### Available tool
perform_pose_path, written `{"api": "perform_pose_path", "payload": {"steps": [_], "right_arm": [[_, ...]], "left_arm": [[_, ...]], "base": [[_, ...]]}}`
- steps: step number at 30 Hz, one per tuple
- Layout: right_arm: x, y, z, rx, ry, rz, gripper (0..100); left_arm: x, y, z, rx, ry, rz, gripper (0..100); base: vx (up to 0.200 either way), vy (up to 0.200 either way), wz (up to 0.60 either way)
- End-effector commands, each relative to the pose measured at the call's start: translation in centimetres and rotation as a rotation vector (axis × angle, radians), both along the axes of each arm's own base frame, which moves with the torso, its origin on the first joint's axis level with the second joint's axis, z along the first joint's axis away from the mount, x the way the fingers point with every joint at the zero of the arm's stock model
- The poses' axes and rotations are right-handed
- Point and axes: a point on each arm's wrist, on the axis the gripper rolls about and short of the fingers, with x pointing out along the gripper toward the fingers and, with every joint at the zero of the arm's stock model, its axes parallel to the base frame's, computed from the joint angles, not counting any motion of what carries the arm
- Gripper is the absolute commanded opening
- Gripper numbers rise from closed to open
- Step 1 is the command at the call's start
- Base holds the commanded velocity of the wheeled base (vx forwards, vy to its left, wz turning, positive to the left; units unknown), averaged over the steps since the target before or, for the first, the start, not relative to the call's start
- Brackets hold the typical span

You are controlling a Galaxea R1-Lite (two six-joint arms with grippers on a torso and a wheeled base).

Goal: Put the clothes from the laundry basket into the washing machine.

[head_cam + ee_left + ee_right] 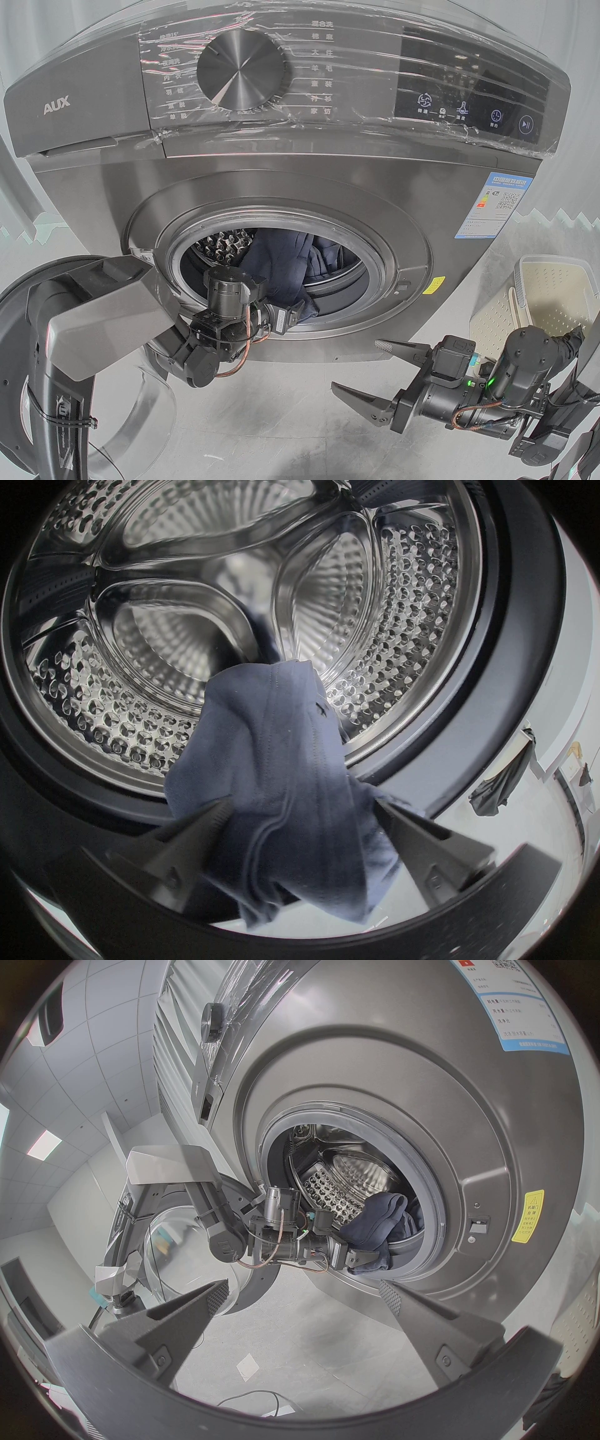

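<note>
The washing machine (300,187) is a grey front-loader. Its round glass door (175,1260) stands swung open at about 8 o'clock from the drum mouth. A dark navy garment (284,262) lies crumpled in the perforated steel drum (156,636), draped across the dark door seal (494,686) at 6 o'clock (one fold spills outward). The cream perforated laundry basket (556,294) stands upright on the floor at 4 o'clock, just beside the machine.

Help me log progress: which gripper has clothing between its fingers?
The left gripper, at the washing machine's opening, with the dark blue garment between its open fingers. The right gripper hangs open over the floor, empty.
</note>
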Motion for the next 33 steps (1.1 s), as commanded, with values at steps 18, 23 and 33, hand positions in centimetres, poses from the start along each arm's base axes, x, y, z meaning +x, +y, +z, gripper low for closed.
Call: {"api": "perform_pose_path", "payload": {"steps": [18,23,33], "right_arm": [[0.0,0.1,-0.1,-0.002,0.003,0.003,100],[0.1,0.1,-0.1,-0.002,0.003,0.001,100],[0.0,0.1,-0.1,-0.003,0.004,0.001,100]], "left_arm": [[3.4,-1.6,3.5,-0.194,-0.128,0.041,0],[5.8,-2.3,4.2,-0.262,-0.244,0.071,0],[9.0,-3.7,4.5,-0.348,-0.393,0.117,0]], "base": [[0.0,0.0,0.0],[0.0,0.0,0.0],[0.0,0.0,0.0]]}}
